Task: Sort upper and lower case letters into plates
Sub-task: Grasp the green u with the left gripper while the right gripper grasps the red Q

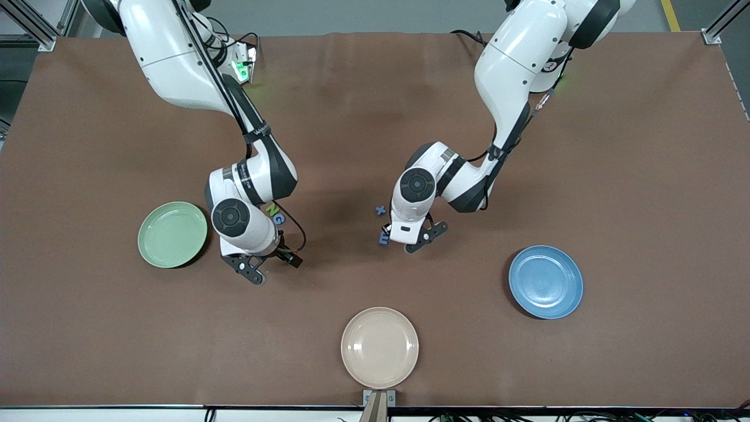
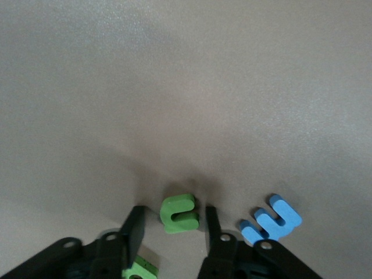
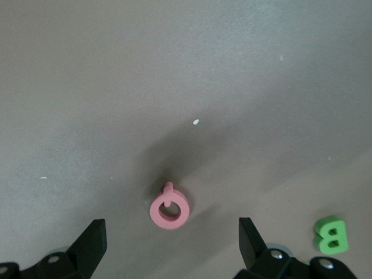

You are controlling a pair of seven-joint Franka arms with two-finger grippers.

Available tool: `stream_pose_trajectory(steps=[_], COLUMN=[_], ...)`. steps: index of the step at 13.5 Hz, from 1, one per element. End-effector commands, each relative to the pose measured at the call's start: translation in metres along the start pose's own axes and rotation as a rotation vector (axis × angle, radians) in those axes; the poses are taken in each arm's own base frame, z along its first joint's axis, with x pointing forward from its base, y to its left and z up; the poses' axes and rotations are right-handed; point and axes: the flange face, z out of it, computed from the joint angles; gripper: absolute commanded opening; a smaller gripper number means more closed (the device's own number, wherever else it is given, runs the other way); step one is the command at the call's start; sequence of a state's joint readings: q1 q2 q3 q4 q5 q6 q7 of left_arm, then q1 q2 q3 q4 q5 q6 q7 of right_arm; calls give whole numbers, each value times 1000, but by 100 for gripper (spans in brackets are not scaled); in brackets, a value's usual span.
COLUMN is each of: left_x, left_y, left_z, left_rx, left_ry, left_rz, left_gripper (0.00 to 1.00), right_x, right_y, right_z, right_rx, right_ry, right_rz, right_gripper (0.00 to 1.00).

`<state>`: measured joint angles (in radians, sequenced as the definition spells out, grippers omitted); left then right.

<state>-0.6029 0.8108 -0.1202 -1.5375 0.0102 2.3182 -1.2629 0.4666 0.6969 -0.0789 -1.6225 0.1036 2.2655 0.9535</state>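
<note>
My left gripper (image 1: 417,239) is low over the table's middle. In the left wrist view it (image 2: 173,229) is open, with a small green letter (image 2: 180,213) lying on the table between its fingers and a gap on each side. A blue letter (image 2: 271,220) lies beside it, also seen in the front view (image 1: 384,237). My right gripper (image 1: 253,271) is beside the mint green plate (image 1: 173,234). In the right wrist view it (image 3: 171,244) is wide open over a pink Q (image 3: 168,212). The blue plate (image 1: 545,281) lies toward the left arm's end. Both plates hold nothing.
A cream-beige plate (image 1: 379,347) sits near the front edge. A green N (image 1: 271,208) and a blue G (image 1: 279,219) lie by the right arm's wrist. A blue x (image 1: 381,209) lies by the left hand. A green B (image 3: 331,235) lies beside the pink Q.
</note>
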Motion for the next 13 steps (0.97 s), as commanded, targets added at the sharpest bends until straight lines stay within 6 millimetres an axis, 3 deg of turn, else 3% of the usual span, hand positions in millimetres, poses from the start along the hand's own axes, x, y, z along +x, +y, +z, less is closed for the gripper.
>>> stream_pose_trajectory(steps=[1, 4, 5, 7, 9, 11, 13], left_x=[2, 5, 8, 16, 38, 61, 91], left_y=[4, 3, 3, 3, -1, -8, -24], left_z=[1, 0, -4, -18, -45, -90, -108], left_rx=[-5, -5, -11, -25, -47, -72, -51], left_ry=[18, 18, 20, 36, 76, 124, 151], left_rz=[-17, -21, -22, -27, -49, -71, -70], left_gripper=[34, 5, 0, 0, 0, 0, 0], right_x=[2, 1, 1, -3, -3, -4, -4], right_y=[-9, -7, -7, -9, -9, -9, -9], right_z=[12, 31, 34, 37, 37, 37, 37], right_rx=[-8, -27, -29, -31, -31, -31, -30], right_ry=[-8, -18, -19, -22, -22, -22, -23], right_rz=[10, 12, 10, 6, 3, -1, 0], right_gripper=[95, 83, 79, 72, 65, 65, 63])
